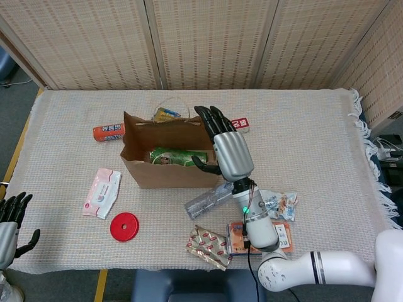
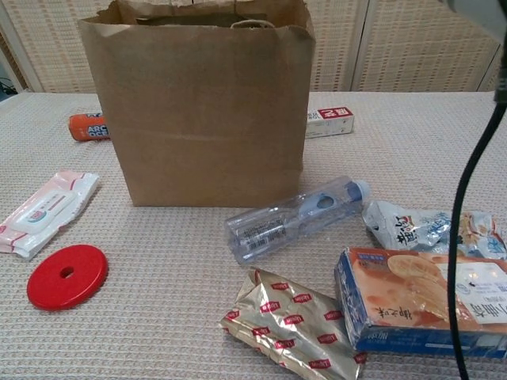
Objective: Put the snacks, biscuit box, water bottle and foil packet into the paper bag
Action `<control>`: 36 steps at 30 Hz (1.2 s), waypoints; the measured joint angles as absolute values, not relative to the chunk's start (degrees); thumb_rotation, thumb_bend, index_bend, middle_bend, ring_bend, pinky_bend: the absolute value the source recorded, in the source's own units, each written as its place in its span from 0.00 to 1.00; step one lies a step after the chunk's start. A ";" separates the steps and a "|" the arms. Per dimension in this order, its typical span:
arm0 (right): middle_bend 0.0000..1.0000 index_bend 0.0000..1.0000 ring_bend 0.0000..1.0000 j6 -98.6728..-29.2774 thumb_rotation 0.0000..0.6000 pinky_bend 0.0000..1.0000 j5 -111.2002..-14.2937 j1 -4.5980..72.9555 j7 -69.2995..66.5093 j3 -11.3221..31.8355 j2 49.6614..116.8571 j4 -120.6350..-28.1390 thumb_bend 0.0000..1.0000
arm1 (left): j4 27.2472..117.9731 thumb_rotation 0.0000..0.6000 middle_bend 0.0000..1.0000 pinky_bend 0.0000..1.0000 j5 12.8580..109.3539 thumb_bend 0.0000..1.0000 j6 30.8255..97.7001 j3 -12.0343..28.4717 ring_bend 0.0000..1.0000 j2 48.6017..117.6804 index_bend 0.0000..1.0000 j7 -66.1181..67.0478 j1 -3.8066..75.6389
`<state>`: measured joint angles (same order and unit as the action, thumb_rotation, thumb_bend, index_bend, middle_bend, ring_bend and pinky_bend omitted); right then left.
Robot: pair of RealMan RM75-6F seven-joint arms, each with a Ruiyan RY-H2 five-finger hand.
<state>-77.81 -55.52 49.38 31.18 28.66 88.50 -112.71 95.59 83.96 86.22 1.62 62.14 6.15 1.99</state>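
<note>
The right hand (image 1: 225, 146) hovers open, fingers spread, over the paper bag (image 1: 170, 157), where a green snack can (image 1: 178, 156) lies; the left hand (image 1: 11, 217) rests open, empty.

A green snack can (image 1: 178, 156) lies inside the upright paper bag (image 2: 202, 119); water bottle (image 2: 293, 218) lies beside it.

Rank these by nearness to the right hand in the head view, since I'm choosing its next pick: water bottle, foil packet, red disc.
From the right hand:
1. Water bottle, just below it by the bag.
2. Foil packet, lower, near the table's front edge.
3. Red disc, far off to the left.
</note>
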 measured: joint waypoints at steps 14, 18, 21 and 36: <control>0.06 0.00 0.01 -72.56 1.00 0.17 -58.90 33.34 23.21 15.17 62.67 -122.62 0.15 | 96.10 1.00 0.00 0.00 83.38 0.38 85.94 1.75 0.00 62.26 0.00 7.38 2.06; 0.06 0.00 0.01 -64.90 1.00 0.17 -56.22 31.40 21.53 10.25 56.66 -121.49 0.12 | 96.21 1.00 0.00 0.00 83.29 0.38 85.80 1.82 0.00 62.46 0.00 8.21 2.22; 0.06 0.00 0.01 -58.75 1.00 0.17 -53.30 31.25 21.38 6.89 55.21 -119.16 0.06 | 96.27 1.00 0.00 0.00 83.29 0.38 85.74 1.88 0.00 62.69 0.00 8.75 2.36; 0.06 0.00 0.01 -54.95 1.00 0.14 -41.96 36.14 33.44 0.31 66.70 -107.87 0.00 | 96.16 1.00 0.00 0.00 83.25 0.37 85.43 1.86 0.00 62.68 0.00 8.31 2.54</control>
